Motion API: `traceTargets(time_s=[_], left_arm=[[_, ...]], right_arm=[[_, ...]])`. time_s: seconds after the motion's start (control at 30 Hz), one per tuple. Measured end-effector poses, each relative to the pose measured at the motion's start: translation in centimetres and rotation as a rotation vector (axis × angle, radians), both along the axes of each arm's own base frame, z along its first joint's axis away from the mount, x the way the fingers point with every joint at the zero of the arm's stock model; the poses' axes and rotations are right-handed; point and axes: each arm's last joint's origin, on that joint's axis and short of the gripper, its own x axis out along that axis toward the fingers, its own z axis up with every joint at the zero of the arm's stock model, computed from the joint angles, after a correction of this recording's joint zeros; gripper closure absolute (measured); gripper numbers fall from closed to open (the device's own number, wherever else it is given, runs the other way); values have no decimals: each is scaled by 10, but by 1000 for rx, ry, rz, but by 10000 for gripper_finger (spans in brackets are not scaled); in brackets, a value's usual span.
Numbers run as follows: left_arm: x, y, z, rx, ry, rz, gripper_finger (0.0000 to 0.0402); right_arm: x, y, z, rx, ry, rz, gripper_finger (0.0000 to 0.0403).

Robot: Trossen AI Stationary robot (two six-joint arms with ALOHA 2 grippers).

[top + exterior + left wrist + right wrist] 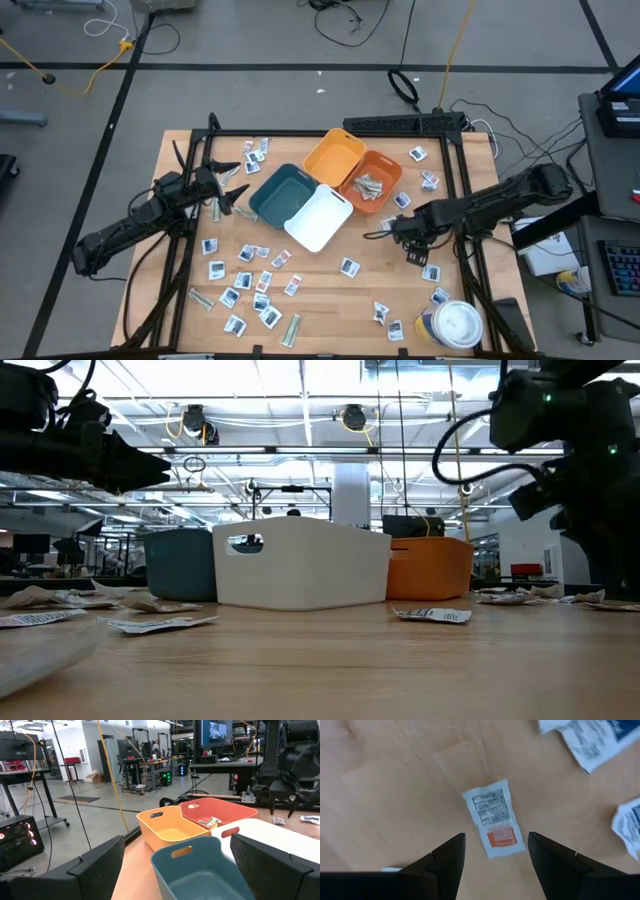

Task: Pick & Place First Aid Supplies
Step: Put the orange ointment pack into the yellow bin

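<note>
1. Right gripper hangs with fingers spread over a white packet with an orange mark, lying flat on the table right of the bins, not grasped.
2. Left gripper, fingers wide apart and empty, waits left of the teal bin.

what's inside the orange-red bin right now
A few grey-green wrapped strips lie inside the orange-red bin, seen from above. The left wrist view shows only one over the rim; anything beneath them is covered. The teal bin looks empty.

Packet on table, betw right end effector fingers.
</note>
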Motion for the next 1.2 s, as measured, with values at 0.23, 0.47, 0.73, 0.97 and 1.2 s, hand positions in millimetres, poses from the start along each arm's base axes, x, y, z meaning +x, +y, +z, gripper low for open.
traceTargets(time_s=[0.23,0.47,0.73,0.97,1.2], left_arm=[[0,0,0,0,0,0,34],[0,0,0,0,0,0,34],[0,0,0,0,0,0,34],[0,0,0,0,0,0,34],[0,0,0,0,1,0,34]], right_arm=[[14,1,-18,-46,10,28,193],[19,3,-28,-19,31,28,237],[21,4,-27,14,10,18,384],[22,2,-11,2,-26,-30,399],[36,-6,40,16,-108,-97,401]])
